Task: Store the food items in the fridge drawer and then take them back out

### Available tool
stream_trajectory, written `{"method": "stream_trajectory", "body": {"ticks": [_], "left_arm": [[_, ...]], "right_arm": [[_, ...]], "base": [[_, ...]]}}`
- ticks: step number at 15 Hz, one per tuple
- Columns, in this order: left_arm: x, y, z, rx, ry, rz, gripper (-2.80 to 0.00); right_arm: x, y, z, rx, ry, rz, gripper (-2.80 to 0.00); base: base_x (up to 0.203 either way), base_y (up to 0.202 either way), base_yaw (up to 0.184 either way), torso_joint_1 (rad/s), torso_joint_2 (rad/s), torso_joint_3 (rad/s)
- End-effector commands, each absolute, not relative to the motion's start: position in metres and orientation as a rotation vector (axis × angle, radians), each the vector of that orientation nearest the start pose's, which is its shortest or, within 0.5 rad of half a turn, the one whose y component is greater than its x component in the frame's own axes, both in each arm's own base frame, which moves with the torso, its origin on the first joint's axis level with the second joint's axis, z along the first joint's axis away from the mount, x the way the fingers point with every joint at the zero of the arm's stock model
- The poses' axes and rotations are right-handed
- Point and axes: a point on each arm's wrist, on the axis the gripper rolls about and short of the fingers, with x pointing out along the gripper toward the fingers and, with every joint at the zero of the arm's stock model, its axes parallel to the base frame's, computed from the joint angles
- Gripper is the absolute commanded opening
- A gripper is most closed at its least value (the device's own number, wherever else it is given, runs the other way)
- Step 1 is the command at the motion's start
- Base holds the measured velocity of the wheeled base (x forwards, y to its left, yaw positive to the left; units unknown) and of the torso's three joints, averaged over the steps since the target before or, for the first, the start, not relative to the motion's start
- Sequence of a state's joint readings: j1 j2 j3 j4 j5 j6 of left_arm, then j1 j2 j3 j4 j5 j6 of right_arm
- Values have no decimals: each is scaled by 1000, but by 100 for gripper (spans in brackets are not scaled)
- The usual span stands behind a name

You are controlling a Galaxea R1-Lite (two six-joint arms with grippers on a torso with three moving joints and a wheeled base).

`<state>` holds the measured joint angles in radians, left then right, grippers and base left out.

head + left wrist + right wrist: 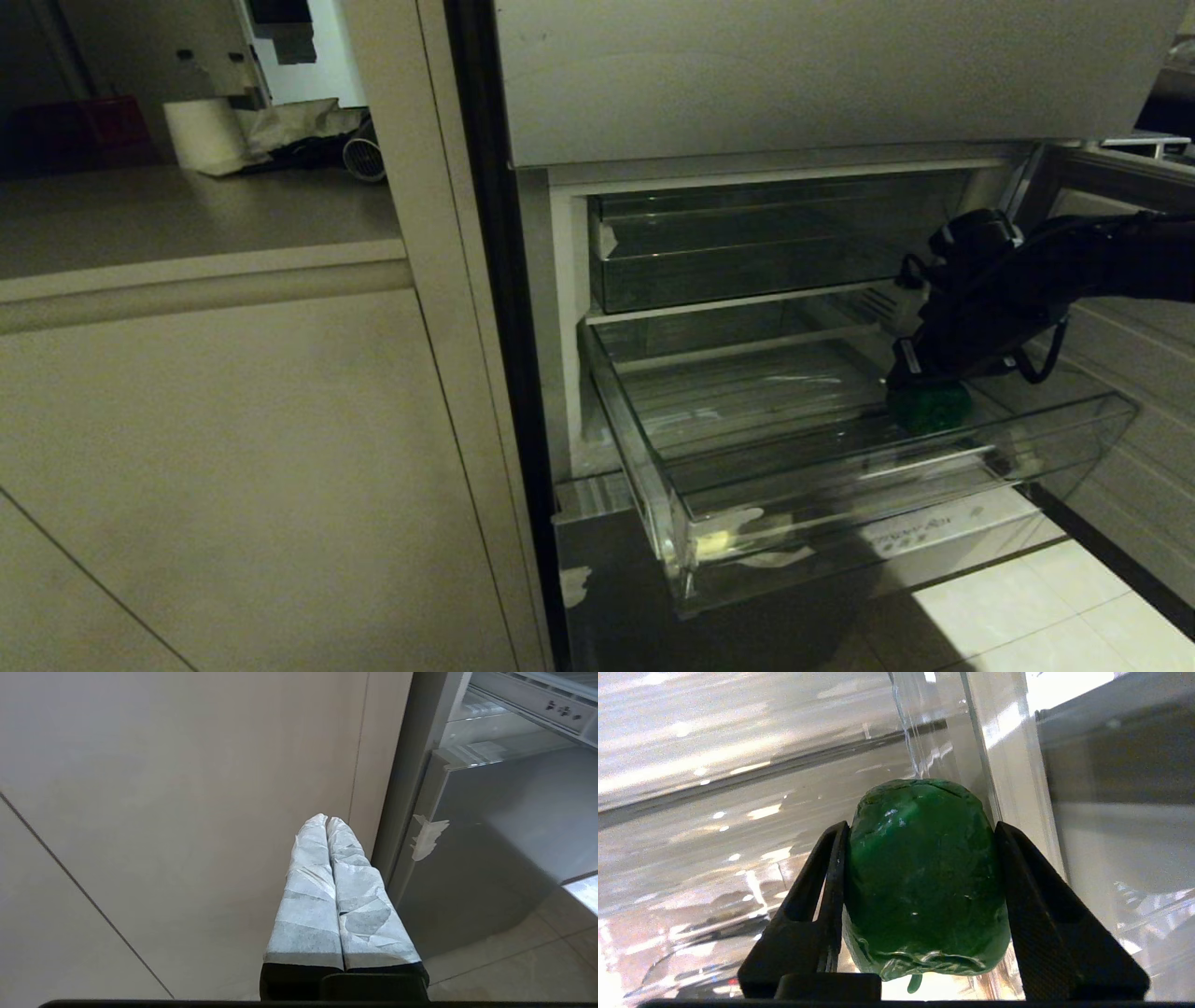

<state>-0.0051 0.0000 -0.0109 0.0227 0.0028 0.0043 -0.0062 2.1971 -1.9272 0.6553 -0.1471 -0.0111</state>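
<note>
Below the grey steel door panel (822,75), the fridge drawer (709,523) stands pulled out over the tiled floor (1027,616), its sloped front lip toward the camera and its ribbed bottom bare across the left and middle. At the drawer's right side, close to the clear side wall, the right pincer (920,844) reaches down, its two dark fingers pressed against both flanks of the green food item (922,877). Beside the beige cabinet front (163,812), the left pincer (327,821) hangs with its wrapped fingers together
</note>
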Motion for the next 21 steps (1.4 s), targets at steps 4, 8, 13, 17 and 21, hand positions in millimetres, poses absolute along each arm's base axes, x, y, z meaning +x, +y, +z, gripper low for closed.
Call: {"method": "stream_trajectory", "body": {"ticks": [4,8,13,17,21], "left_arm": [[-24,0,76,5,14,-2,-280],[-24,0,76,5,14,-2,-280],[-24,0,76,5,14,-2,-280],[-24,0,76,5,14,-2,-280],[-24,0,76,5,14,-2,-280]], "right_arm": [[426,-4,197,-78,871,-138,-280],[419,5,211,-78,837,-112,-280],[410,19,226,-84,802,-78,-280],[393,28,245,-85,774,-58,-280],[365,29,272,-70,733,-54,-280]], "base": [[0,0,0,0,0,0],[0,0,0,0,0,0],[0,0,0,0,0,0],[0,0,0,0,0,0],[0,0,0,0,0,0]]}}
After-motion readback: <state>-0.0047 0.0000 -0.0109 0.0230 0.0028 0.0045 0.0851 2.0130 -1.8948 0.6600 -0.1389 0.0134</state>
